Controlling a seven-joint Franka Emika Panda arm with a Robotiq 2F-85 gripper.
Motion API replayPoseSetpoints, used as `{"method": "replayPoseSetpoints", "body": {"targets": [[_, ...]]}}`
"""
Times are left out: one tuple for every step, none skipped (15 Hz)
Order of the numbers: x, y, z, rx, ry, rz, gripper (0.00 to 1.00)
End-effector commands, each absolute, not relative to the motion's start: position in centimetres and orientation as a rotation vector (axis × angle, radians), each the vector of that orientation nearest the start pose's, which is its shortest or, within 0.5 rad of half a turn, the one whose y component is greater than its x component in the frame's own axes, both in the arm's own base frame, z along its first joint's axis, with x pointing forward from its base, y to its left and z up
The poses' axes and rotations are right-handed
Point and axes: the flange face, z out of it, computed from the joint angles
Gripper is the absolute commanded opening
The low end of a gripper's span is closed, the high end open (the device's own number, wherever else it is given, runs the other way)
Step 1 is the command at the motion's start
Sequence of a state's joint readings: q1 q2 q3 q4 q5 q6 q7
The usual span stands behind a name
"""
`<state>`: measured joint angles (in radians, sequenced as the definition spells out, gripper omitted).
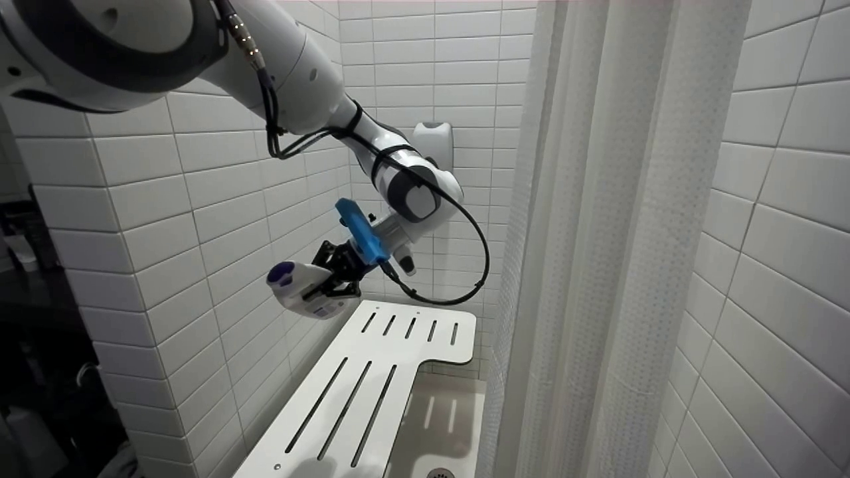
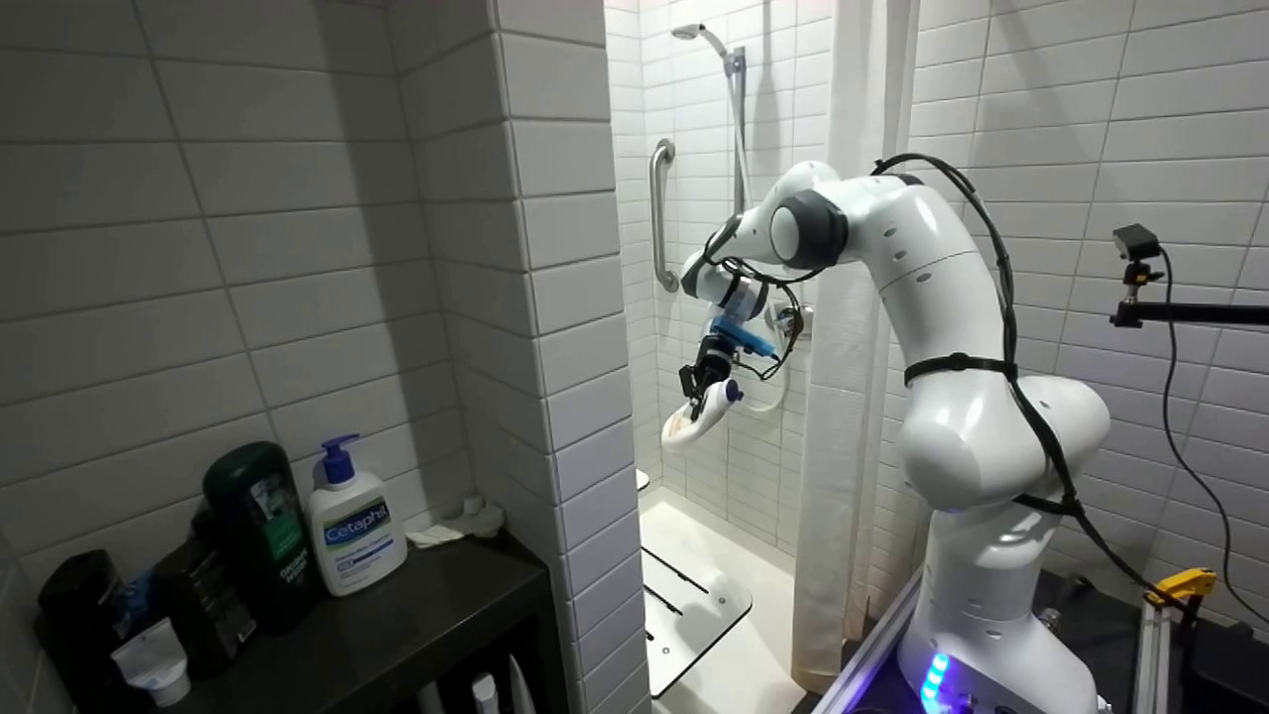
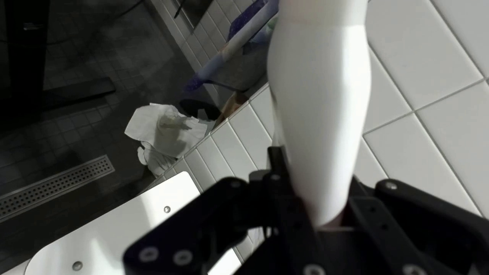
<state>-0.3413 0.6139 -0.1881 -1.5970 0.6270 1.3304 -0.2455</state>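
A white bottle (image 1: 312, 299) with a purple cap (image 1: 281, 272) hangs tilted in the air, and my gripper (image 1: 330, 279) is shut on it. In an exterior view the bottle (image 2: 697, 418) slants with its cap (image 2: 734, 391) up to the right. Seen from the wrist, the bottle (image 3: 323, 84) runs up out of the picture, one end wedged between the black fingers (image 3: 280, 164). Its label is turned away there. A white slotted bench (image 1: 382, 338) lies below, and the tiled wall (image 1: 246, 245) stands close beside the bottle.
A pale shower curtain (image 1: 604, 239) hangs right of the bench. A tiled wall corner (image 2: 560, 347) stands between the shower and a dark shelf (image 2: 416, 620) with a pump bottle (image 2: 357, 531) and a green bottle (image 2: 263, 535). A grab bar (image 2: 658, 213) is fixed to the shower wall.
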Motion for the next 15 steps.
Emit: {"method": "replayPoseSetpoints", "body": {"targets": [[56.7,-22.4,26.9,-2.135,0.502,0.806,0.05],[56.9,-22.7,26.8,-2.121,0.515,0.825,0.05],[57.3,-22.9,26.7,-2.112,0.532,0.842,0.05],[57.7,-23.3,26.4,-2.095,0.547,0.868,0.05],[58.0,-23.6,26.3,-2.088,0.566,0.881,0.05],[58.3,-23.9,25.9,-2.074,0.575,0.905,0.05],[58.5,-24.3,25.6,-2.059,0.588,0.932,0.05],[58.8,-24.7,25.1,-2.045,0.603,0.956,0.05],[59.1,-25.1,24.5,-2.026,0.621,0.98,0.05],[59.2,-25.3,24.0,-2.004,0.635,1.007,0.05],[59.5,-25.7,23.4,-1.985,0.654,1.028,0.05],[59.7,-25.9,22.6,-1.96,0.671,1.048,0.05],[59.9,-26.0,22.0,-1.942,0.69,1.062,0.05],[60.2,-26.3,21.2,-1.921,0.714,1.073,0.05],[60.5,-26.5,20.3,-1.906,0.738,1.084,0.05]]}}
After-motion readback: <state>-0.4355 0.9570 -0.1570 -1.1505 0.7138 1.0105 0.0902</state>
